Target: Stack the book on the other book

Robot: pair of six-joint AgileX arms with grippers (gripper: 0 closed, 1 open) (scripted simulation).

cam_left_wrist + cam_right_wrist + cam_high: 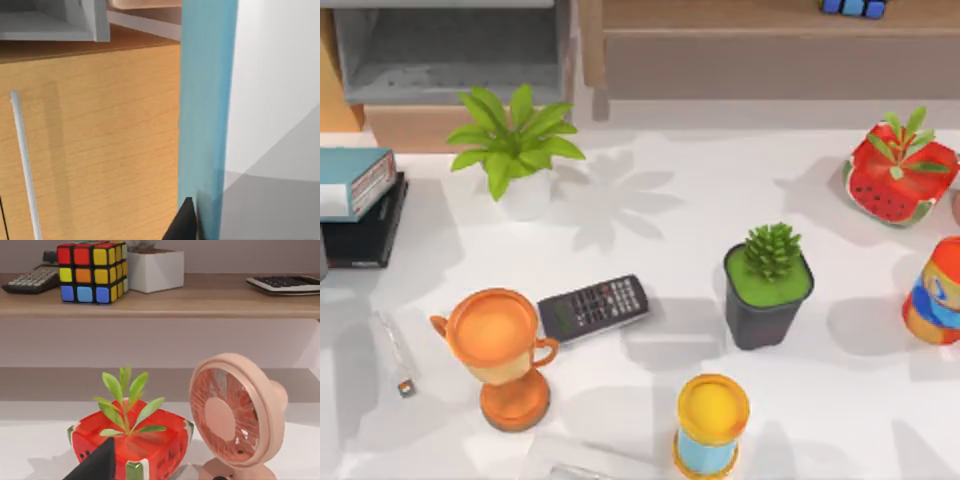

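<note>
The book (355, 180), thick and teal-blue with white page edges, is held over the other book (368, 230), thin and black, at the table's far left edge. The black one juts out beneath it toward the front. In the left wrist view the teal book (205, 100) appears as a tall blue band very close up, and a dark part of my left gripper (185, 222) rests right against it. A dark tip of my right gripper (100, 462) hangs at the far right of the table, in front of a watermelon-shaped planter (130, 445).
On the table stand a leafy plant in a white pot (520, 150), a black calculator (593, 306), an orange trophy (500, 350), a succulent in a black pot (770, 285), a yellow-blue can (710, 425) and the watermelon planter (900, 175). A pink fan (235, 420) stands beside it. A wooden cabinet (90, 140) is behind the books.
</note>
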